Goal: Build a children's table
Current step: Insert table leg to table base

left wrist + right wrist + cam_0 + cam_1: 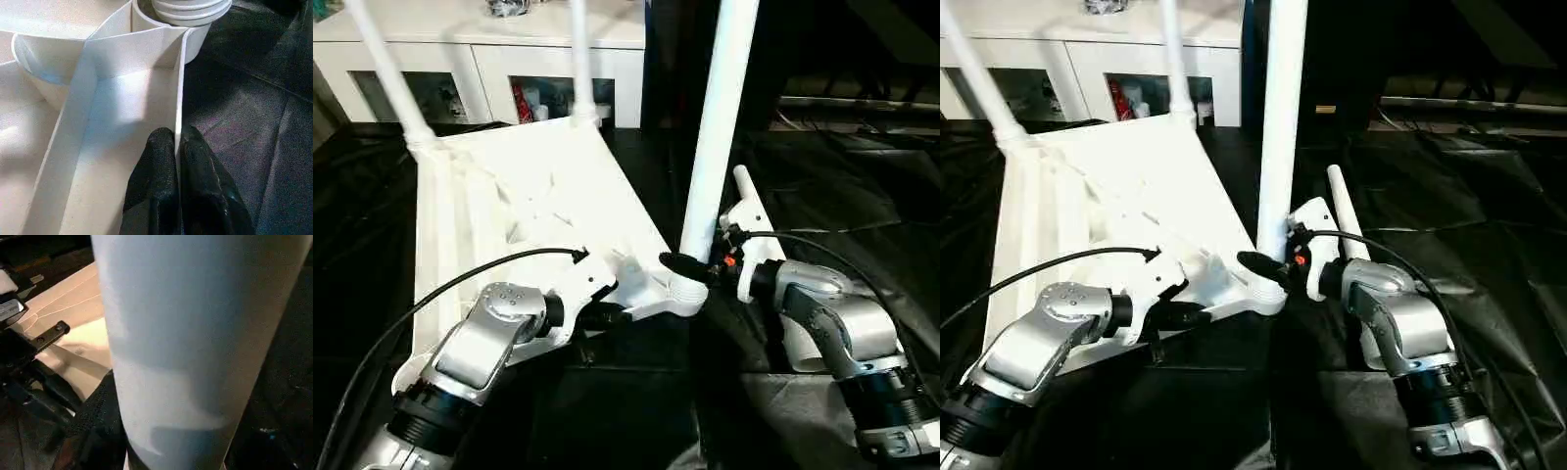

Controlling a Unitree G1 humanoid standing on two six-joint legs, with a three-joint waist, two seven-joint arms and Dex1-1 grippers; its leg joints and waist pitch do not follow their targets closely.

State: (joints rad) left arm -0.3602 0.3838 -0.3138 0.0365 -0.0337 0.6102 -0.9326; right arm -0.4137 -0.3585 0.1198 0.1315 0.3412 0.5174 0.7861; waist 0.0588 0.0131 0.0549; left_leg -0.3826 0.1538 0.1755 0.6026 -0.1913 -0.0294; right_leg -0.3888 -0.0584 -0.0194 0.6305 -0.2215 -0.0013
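tabletop [538,196] lies upside down on the dark floor covering [1489,245], ribbed underside up, tilted a bit with the near corner toward the robot. two legs already stand in the far corner sockets: far-left leg [391,78] and far-right leg [579,59]. third leg [720,137] stands near upright in the near-right corner socket [680,294]; threaded end visible at the socket mouth in the left wrist view, so my read is it's being screwed or seated, not finished. fourth leg [1347,211] lies loose on the floor just beside the right arm, waiting its turn.

left gripper [177,161] is clenched on the thin side rim [181,98] of the tabletop, one finger each side, close to that socket. likely reason: pins the top so it doesn't spin or slide while the leg gets turned.

right gripper [690,266] is wrapped around the base of the third leg just above the socket, jaws about half spread, grasping the tube. a low grip keeps the leg lined up with the socket and gives torque where it matters.

white cabinet [480,59] behind is not part of the job.

risk, as i judge it: the leg leans slightly, could cross-thread.
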